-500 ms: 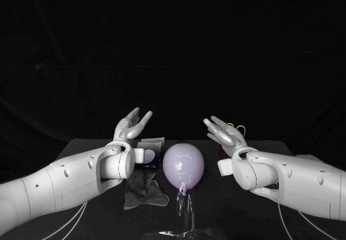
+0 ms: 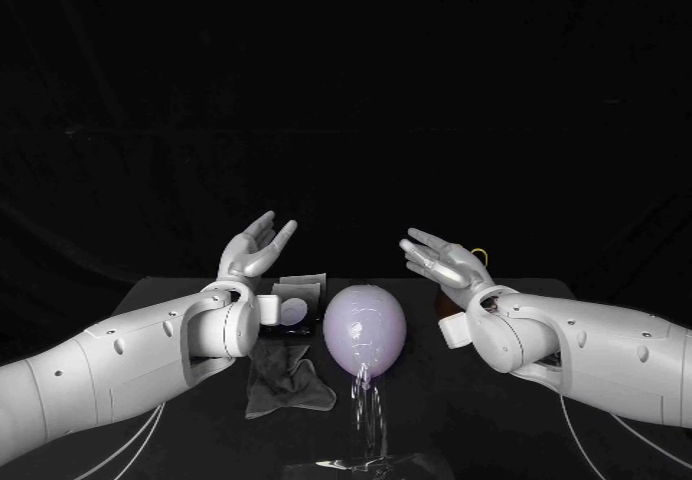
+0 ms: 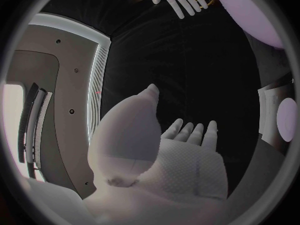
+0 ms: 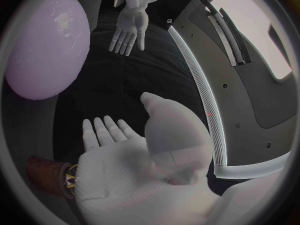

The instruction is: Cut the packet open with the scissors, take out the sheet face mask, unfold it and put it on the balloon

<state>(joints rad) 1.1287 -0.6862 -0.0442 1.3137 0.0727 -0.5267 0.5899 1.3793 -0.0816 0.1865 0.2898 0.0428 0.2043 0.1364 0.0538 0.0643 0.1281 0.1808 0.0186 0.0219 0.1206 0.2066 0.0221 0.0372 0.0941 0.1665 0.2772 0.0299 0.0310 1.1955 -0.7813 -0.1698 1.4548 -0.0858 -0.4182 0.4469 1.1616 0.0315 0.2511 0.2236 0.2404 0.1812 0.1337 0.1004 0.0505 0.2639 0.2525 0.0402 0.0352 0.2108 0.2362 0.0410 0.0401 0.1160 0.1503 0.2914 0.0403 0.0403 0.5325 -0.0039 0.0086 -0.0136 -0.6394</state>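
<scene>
Balloon [image 2: 364, 328], pale lilac, stands upright on a clear stand [image 2: 372, 463] at centre of the black table [image 2: 447, 420].

Left hand [image 2: 257, 248] is raised off the table at 10 o'clock from the balloon. Its fingers are spread and pointing up and away, and it holds nothing. The left wrist view confirms this: bare palm, fingers straight and apart.

Right hand [image 2: 444, 264] is raised at 2 o'clock from the balloon. Its fingers are also splayed and its palm faces inward toward the left hand. It is empty too, and the right wrist view shows a flat bare palm. The two hands are well apart, with the balloon between them and lower.

Packet [image 2: 299, 298], pale with a lilac oval on it, lies at 10 o'clock just beside the balloon, under the left wrist.

Cloth lies on the table as a crumpled greyish heap at 8 o'clock from the balloon, just beside its lower end. I cannot tell whether they touch.

Scissors [image 2: 480, 256]: only the yellow loop handles show, just behind the right hand at 2 o'clock. They sit by a brown object [image 4: 44, 171]; I cannot tell what that is.
</scene>
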